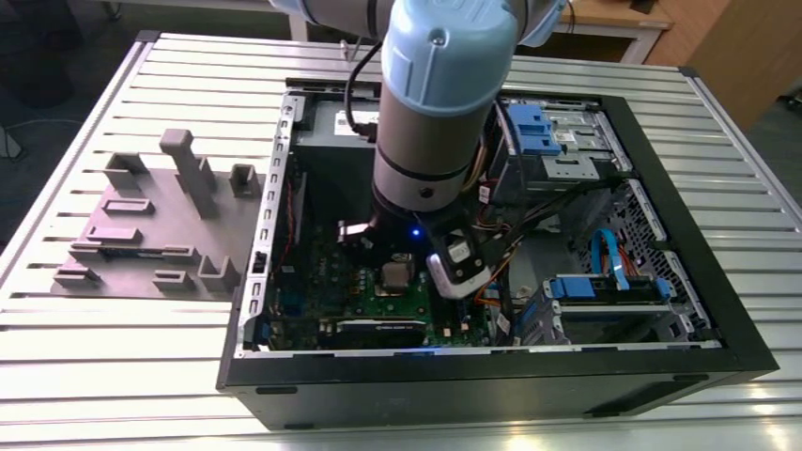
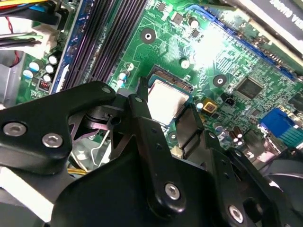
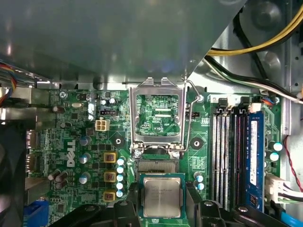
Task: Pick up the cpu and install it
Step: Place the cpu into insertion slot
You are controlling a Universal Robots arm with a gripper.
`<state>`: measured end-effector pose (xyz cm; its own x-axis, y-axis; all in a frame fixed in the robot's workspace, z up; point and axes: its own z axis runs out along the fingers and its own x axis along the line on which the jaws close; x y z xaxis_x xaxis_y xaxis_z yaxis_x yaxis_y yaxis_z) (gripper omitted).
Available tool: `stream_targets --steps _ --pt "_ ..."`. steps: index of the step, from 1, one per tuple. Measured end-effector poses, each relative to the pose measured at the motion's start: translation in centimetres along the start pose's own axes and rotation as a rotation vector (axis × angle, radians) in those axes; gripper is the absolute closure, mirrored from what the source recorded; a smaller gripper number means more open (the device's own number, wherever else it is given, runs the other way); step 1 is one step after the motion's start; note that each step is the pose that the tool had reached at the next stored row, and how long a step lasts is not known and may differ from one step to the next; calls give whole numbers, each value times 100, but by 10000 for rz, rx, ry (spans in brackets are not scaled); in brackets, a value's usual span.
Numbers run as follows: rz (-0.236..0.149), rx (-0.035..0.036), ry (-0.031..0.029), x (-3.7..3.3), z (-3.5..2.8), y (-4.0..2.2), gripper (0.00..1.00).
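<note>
The gripper has its two black fingers closed against opposite edges of the cpu, and the silvery chip sits square between them in both wrist views. In the first wrist view the cpu hangs over the near part of the open socket, whose dark contact field shows just beyond the chip; how high it sits above the contacts cannot be told. The socket's metal load plate is swung up and back. The socket lies on the green motherboard, beside a row of memory slots. In the exterior view the motherboard lies in an open black computer case, together with blue-tabbed drive cages and bundled cables. The case rests on a slatted metal table, with a grey fixture on the exterior view's left.
</note>
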<state>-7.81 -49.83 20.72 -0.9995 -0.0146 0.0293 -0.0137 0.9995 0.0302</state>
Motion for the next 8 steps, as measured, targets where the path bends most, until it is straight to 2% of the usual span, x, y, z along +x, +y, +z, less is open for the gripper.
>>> stream_targets --steps 8 --pt "-2 -7 14 16 60 -2 53"
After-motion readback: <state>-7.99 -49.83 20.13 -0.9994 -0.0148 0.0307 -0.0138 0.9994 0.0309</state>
